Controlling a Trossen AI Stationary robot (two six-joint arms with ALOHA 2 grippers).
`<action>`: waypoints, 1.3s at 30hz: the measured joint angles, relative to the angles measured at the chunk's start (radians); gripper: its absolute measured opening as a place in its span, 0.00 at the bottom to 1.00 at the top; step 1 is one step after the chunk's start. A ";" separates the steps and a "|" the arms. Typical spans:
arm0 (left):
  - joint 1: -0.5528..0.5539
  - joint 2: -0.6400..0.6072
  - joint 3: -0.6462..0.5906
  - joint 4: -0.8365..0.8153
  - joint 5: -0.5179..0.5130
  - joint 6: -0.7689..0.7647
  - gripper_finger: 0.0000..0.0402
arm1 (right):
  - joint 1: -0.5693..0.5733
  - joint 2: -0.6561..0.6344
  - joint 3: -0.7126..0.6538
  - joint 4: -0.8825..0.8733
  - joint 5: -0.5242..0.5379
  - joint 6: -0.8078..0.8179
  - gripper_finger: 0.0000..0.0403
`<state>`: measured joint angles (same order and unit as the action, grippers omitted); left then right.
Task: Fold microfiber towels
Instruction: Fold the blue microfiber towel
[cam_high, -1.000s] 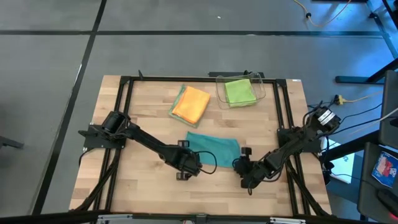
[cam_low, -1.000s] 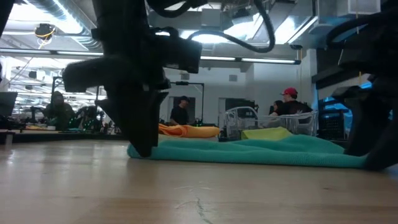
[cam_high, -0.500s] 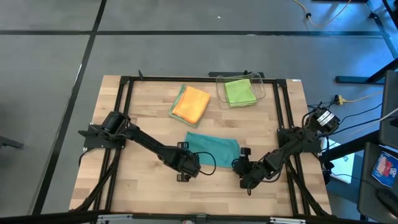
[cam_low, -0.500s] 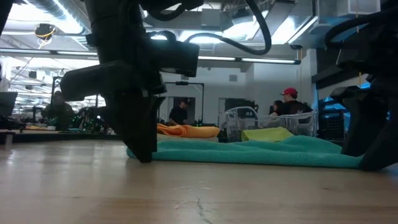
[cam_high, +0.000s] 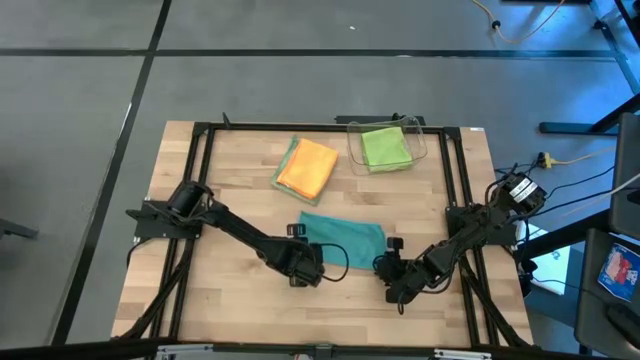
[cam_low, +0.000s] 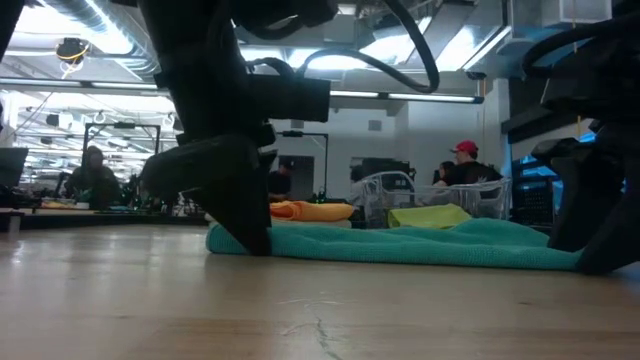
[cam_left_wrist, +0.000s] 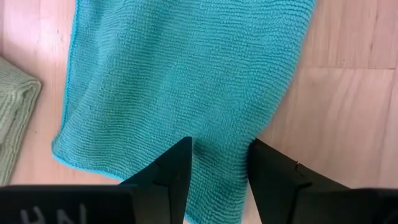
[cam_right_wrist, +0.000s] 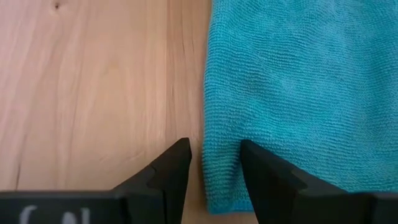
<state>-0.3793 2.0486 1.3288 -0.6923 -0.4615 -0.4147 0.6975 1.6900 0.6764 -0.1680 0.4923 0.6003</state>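
A teal towel (cam_high: 342, 236) lies flat on the wooden table (cam_high: 230, 300), near its middle. My left gripper (cam_high: 303, 272) stands open at the towel's near left corner, with teal cloth showing in the gap (cam_left_wrist: 221, 163). My right gripper (cam_high: 390, 270) stands open at the near right corner. One of its fingers is over bare wood and the other over cloth (cam_right_wrist: 214, 163). An orange towel (cam_high: 308, 167) rests on a pale sage green one (cam_high: 284, 170) farther back. A lime green towel (cam_high: 385, 148) lies in the clear bin. My left gripper comes down slanting from the near side onto the teal towel's near left corner (cam_left_wrist: 217, 134), one finger just past the towel's edge and the other over the cloth, which lies flat on the table. My right gripper straddles the towel's right edge (cam_right_wrist: 208, 146) by the near corner; whether its tips touch the cloth, I cannot tell.
The clear plastic bin (cam_high: 412, 133) stands at the far right of the table. A black frame (cam_high: 200, 150) runs around the tabletop. Bare wood lies near the front edge and on the far left. In the low view, people show in the room beyond the table.
My left gripper has turned about at the teal towel's near left corner and tipped a little steeper, its fingers drawing slightly closer to the cloth. The towel lies as before.
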 joint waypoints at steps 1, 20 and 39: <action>0.001 0.000 -0.002 0.001 0.002 -0.001 0.35 | 0.000 0.000 0.000 0.002 0.000 0.000 0.37; 0.037 -0.001 -0.016 0.031 0.072 -0.028 0.07 | 0.000 0.002 -0.001 0.022 0.009 0.022 0.37; 0.022 -0.002 -0.018 0.054 0.044 -0.062 0.00 | 0.000 0.001 -0.001 0.047 0.031 0.023 0.01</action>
<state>-0.3576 2.0462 1.3109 -0.6380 -0.4171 -0.4769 0.6971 1.6915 0.6753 -0.1207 0.5236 0.6237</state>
